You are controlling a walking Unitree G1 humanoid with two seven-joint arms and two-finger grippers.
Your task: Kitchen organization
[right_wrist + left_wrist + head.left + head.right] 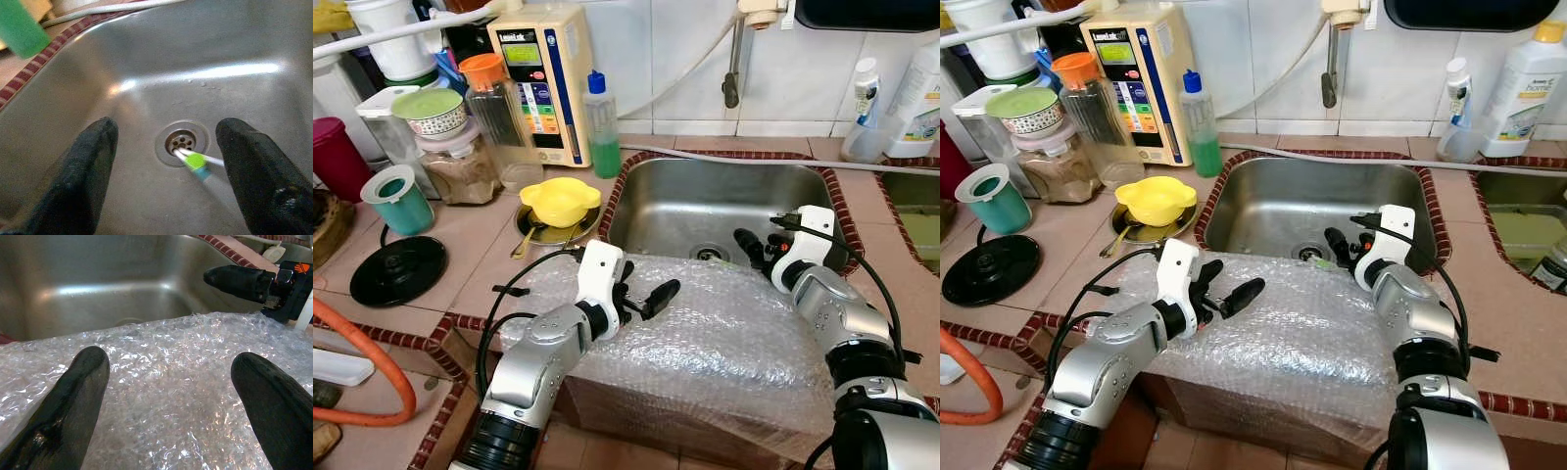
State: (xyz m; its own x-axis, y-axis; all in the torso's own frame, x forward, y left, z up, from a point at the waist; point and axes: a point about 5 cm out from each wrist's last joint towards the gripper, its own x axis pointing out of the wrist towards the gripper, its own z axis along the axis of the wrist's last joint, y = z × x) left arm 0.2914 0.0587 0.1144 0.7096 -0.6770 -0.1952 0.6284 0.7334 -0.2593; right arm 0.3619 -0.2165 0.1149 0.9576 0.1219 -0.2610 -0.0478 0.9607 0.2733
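a sheet of bubble wrap lies over the front edge of the counter and the near rim of the steel sink, hanging down the cabinet front. the sink basin behind it is open, with a drain at its floor and a small white-handled item with a green and blue tip lying beside the drain. a red tiled border runs around the sink rim.

the left gripper hovers just above the bubble wrap at its left part, its 2 black fingers spread wide with nothing between them. the right gripper reaches over the wrap's far right edge toward the basin, its 2 fingers also spread apart and holding nothing, the drain showing between them.

left of the sink, a yellow bowl sits on a dark plate with a spoon resting at the plate's edge. behind it stand a clear bottle with green liquid and a blue cap, a beige water unit, a tall jar with an orange lid, and a jar of brownish powder with a patterned bowl on top. a teal cup and a black round lid sit nearer the counter's left edge. 2 white bottles stand on the right behind the sink. an orange hose curves at the lower left.
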